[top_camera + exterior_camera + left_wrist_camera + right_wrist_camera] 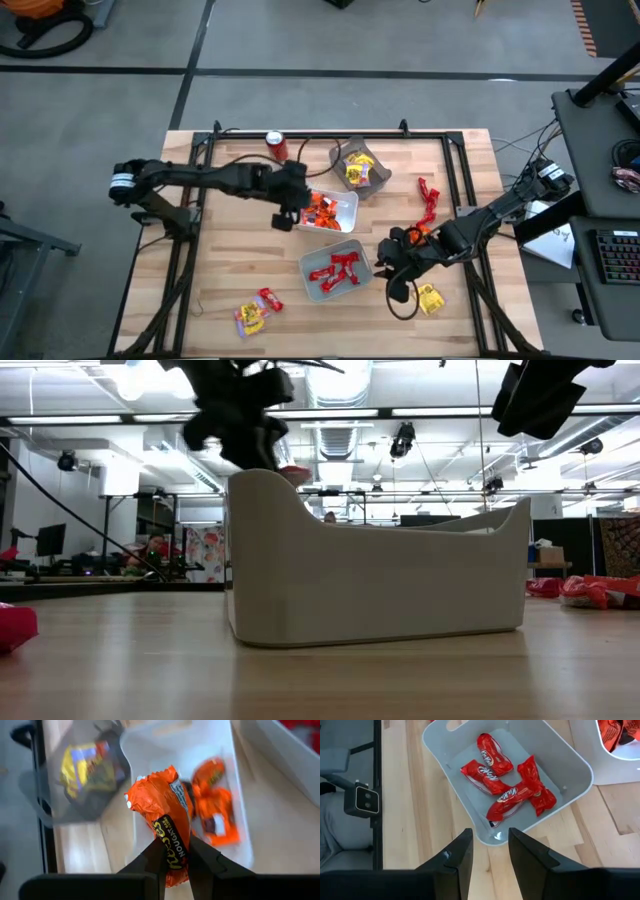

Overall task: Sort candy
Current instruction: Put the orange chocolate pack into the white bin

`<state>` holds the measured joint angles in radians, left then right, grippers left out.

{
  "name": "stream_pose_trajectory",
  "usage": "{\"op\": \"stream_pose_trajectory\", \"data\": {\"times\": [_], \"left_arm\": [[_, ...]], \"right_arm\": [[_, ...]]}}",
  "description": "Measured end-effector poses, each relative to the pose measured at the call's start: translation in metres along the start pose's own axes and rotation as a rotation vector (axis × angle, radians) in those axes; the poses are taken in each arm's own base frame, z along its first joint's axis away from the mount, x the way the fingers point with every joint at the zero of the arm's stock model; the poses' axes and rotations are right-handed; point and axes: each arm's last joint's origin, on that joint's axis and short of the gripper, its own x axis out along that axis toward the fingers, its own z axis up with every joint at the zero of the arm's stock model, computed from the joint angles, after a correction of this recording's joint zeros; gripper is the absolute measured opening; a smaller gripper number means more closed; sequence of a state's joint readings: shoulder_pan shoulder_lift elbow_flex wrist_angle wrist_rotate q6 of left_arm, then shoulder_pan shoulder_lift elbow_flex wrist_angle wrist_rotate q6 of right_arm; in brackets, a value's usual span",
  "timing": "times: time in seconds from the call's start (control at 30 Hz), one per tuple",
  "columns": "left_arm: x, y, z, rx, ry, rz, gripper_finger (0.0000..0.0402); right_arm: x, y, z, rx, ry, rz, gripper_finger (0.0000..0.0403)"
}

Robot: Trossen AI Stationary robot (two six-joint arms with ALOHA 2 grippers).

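Left fingers (175, 862) pinch orange candy (162, 815) (over a tray (240, 820)); right fingers (490, 852) parted, empty.

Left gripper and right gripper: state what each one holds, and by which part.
Left gripper pinches an orange candy by one end. Right gripper is open, holding nothing.

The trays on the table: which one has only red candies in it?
The tray nearest the right gripper: this tray holds only red candies. The tray under the left gripper holds orange ones.

Red soda can (276, 146) — wooden table's (230, 270) far edge
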<state>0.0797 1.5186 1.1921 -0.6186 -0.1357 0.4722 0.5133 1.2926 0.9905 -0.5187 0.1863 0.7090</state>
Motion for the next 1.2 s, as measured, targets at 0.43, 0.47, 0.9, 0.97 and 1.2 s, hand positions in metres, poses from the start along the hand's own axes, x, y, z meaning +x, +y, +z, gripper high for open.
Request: {"op": "stream_pose_trajectory", "data": {"times": [0.43,0.47,0.9,0.97,1.2], "left_arm": [[0.068,0.022,0.015,0.037,0.155,-0.066,0.0043],[0.073,0.023,0.015,0.038,0.177,-0.077,0.0043],[0.110,0.029,0.009,0.038,0.398,-0.194,0.0043],[0.113,0.029,0.007,0.036,0.407,-0.198,0.0043],[0.113,0.028,0.007,0.016,0.408,-0.194,0.0043]], "right_arm": [[0.000,0.000,0.000,-0.002,0.001,-0.002,0.0112],[0.000,0.000,-0.001,-0.002,0.002,-0.003,0.0111],[0.000,-0.001,-0.001,-0.002,0.002,-0.003,0.0106],[0.000,-0.001,-0.001,-0.002,0.002,-0.003,0.0105],[0.000,-0.001,-0.001,-0.004,0.002,-0.003,0.0110]]}}
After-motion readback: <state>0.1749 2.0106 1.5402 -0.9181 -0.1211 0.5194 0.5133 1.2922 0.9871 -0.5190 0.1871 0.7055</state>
